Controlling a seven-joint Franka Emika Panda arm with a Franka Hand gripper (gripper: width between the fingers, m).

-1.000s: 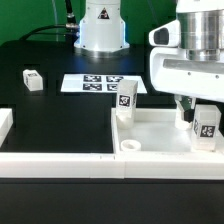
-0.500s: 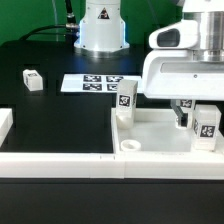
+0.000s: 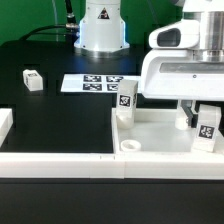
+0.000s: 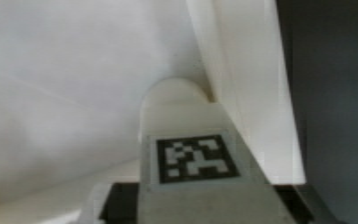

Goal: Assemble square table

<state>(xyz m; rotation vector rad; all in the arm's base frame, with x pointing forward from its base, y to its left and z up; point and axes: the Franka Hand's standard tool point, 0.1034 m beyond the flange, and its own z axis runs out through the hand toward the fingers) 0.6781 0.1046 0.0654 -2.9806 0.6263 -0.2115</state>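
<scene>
One second back the gripper hung spread above the leg. Now it sits at the same height and the jaws have drawn in. In the wrist view the pads look flush on the leg's flanks, so I read it as pinched. That leg stands inside the tabletop, at 3 o'clock in the exterior view. Second leg is at the tabletop's 10 o'clock corner. My guess: a twist of the leg comes next.

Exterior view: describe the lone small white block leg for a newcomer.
On the black table, find the flat white marker board. On the exterior view's left of it lies the small white tagged block leg, alone on black, away from the white tabletop.
</scene>
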